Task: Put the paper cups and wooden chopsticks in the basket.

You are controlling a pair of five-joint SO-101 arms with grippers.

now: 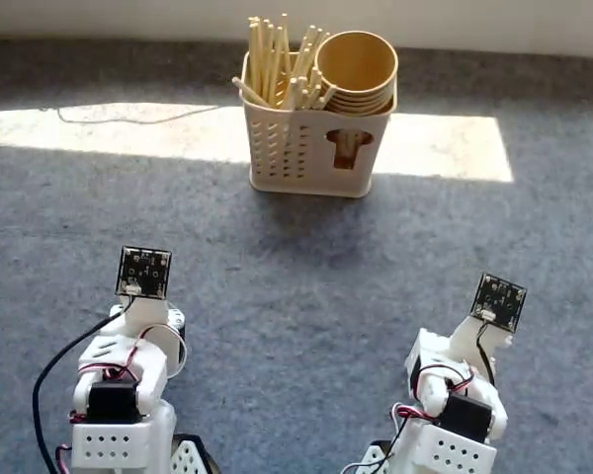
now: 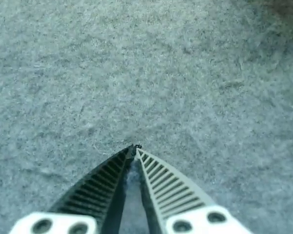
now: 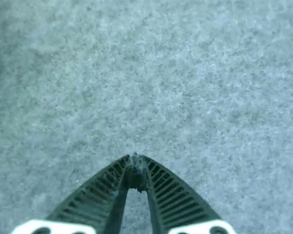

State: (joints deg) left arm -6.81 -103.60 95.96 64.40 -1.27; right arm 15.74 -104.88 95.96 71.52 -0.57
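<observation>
A cream slotted basket (image 1: pixel 306 148) stands at the far middle of the grey carpet. A stack of paper cups (image 1: pixel 357 71) sits in its right half, and several wooden chopsticks (image 1: pixel 277 61) stand upright in its left half. Both arms are folded back at the near edge, far from the basket. My left gripper (image 2: pixel 135 147) points down at bare carpet with its fingertips together and nothing between them. My right gripper (image 3: pixel 135 158) is likewise shut over bare carpet.
A bright band of sunlight (image 1: pixel 109 130) crosses the carpet at the basket's level. A thin cable (image 1: pixel 119 117) lies on the carpet at the far left. Open carpet (image 1: pixel 316 267) lies between the arms and the basket.
</observation>
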